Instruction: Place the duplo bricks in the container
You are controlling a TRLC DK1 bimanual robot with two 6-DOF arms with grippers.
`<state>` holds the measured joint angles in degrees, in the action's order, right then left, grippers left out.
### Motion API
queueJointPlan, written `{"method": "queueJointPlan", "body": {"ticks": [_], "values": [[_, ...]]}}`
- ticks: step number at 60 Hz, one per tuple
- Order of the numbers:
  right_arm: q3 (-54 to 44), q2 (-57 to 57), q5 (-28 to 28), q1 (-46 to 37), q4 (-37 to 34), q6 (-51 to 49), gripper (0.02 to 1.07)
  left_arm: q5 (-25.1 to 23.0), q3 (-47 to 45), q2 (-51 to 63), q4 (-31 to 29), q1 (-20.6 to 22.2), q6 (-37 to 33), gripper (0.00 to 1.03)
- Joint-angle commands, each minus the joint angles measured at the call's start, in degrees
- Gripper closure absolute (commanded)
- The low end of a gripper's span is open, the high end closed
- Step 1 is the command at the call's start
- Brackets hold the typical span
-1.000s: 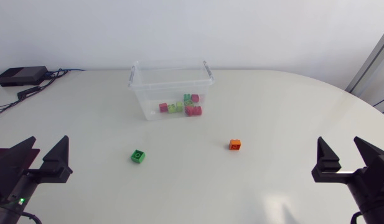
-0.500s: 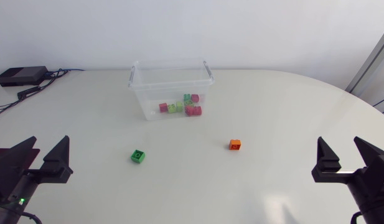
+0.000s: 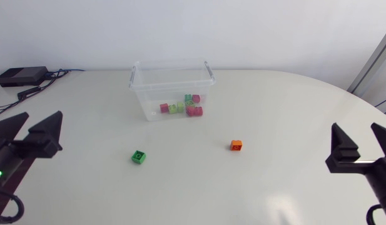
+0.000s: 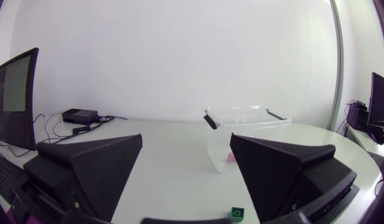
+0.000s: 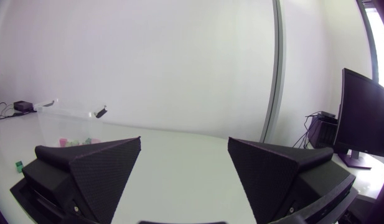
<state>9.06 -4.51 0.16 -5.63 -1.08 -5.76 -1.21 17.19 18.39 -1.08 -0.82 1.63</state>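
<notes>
The left hand (image 3: pixel 44 115) sat at the near left edge of the desk (image 3: pixel 286 106), its two fingers spread wide with nothing between them. The right hand (image 3: pixel 354 125) sat the same way at the near right edge, wide and empty. From where I stood, the matter turned on which loose brick belonged to which arm. The green brick (image 3: pixel 139 157) lay ahead of the left hand and a little toward the middle, plainly nearer to it than to the right. In the left wrist view it showed ahead of the hand, between the fingers and close beside one of them. The orange brick (image 3: pixel 236 145) lay right of the middle, nearer the right hand though well apart from it; the right wrist view did not show it. Both were stubby, near-square blocks sitting flat, the green one a bit askew. Neither had a long axis to speak of, so I judged a grip across either pair of sides would do. Beyond them, toward the far side and left of centre, stood the container (image 3: pixel 172 64), clear-walled and open-topped, with a cluster of pink and green bricks (image 3: pixel 181 108) on its floor. Either loose brick would have to travel away from its hand and over that rim.
</notes>
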Motion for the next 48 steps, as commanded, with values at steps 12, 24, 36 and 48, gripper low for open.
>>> {"method": "queueJointPlan", "body": {"ticks": [12, 24, 36, 48], "values": [[11.24, -15.79, 0.36, 3.43, -0.59, 1.45, 0.06, -0.19, 16.38, 25.20, -9.03, 6.97, 5.32, 0.10], [20.74, -29.41, 0.54, 5.28, -6.65, 5.67, 0.06, -0.46, 30.97, 48.76, -26.25, 9.61, -1.10, 0.09], [28.73, -38.38, 0.71, 7.56, -16.23, 9.71, 0.06, -4.24, 37.48, 63.35, -29.77, 12.51, -9.01, 0.09], [32.16, -41.63, 2.65, 12.31, -21.77, 9.63, 0.06, -4.24, 41.26, 73.28, -33.37, 16.02, -10.24, 0.15]]}}
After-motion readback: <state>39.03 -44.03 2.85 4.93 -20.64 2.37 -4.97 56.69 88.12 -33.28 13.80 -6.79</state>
